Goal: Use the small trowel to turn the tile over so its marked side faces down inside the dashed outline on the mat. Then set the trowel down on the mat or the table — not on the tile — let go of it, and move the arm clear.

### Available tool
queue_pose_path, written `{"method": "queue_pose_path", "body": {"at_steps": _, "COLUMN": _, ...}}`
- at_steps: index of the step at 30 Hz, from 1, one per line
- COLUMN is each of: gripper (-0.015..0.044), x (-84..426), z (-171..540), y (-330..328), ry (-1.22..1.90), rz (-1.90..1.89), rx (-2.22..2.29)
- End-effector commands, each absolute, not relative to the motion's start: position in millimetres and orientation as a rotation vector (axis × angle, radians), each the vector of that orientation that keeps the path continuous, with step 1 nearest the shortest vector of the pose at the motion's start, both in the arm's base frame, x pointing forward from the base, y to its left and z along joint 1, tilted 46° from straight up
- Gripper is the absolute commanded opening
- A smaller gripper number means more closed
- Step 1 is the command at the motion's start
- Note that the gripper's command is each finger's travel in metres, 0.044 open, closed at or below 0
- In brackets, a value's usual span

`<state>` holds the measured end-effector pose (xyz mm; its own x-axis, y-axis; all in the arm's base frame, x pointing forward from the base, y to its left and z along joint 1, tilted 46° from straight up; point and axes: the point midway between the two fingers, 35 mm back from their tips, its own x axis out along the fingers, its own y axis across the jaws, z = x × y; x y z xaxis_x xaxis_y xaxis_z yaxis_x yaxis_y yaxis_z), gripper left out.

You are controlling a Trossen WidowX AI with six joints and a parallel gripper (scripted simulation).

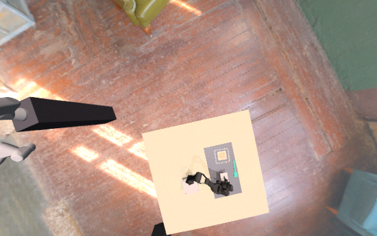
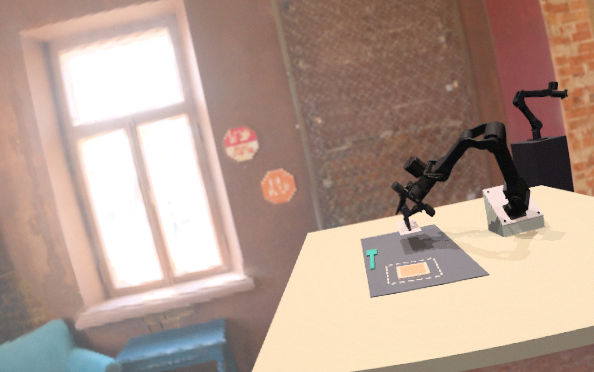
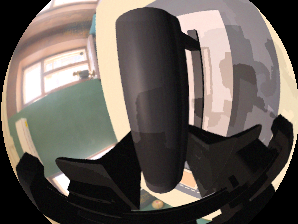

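The tile (image 1: 221,155) (image 2: 413,270) lies flat inside the dashed outline (image 2: 391,283) on the grey mat (image 1: 209,155) (image 2: 465,265), with a plain orange face and a pale rim up. No mark shows on that face; its underside is hidden. My gripper (image 3: 157,126) is shut on the trowel's dark handle (image 3: 150,65). The trowel's pale blade (image 1: 224,175) (image 2: 416,230) (image 3: 217,40) is apart from the tile, over the mat on the side away from the outline. The blade's exact height is hard to tell.
A teal T-shaped thing (image 1: 235,172) (image 2: 371,257) lies along the mat's edge, beside the outline and the blade. The arm's pale base (image 1: 191,188) (image 2: 517,225) stands on the cream table (image 1: 171,152) (image 2: 350,325), off the mat.
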<state>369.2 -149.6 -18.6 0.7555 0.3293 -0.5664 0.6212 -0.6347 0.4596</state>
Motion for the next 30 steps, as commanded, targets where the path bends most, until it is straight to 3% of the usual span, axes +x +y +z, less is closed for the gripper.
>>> {"method": "queue_pose_path", "body": {"at_steps": 1, "gripper": 0.0000, "x": 356.0, "z": -35.6, "y": -162.1, "ry": 0.714, "rz": -0.570, "rx": 2.282}}
{"method": "queue_pose_path", "body": {"at_steps": 19, "gripper": 0.0000, "x": 271.4, "z": -118.8, "y": -196.2, "ry": 0.695, "rz": -0.488, "rx": 2.291}}
{"method": "queue_pose_path", "body": {"at_steps": 30, "gripper": 0.0000, "x": 269.0, "z": -127.1, "y": -191.8, "ry": 0.692, "rz": -0.485, "rx": 2.292}}
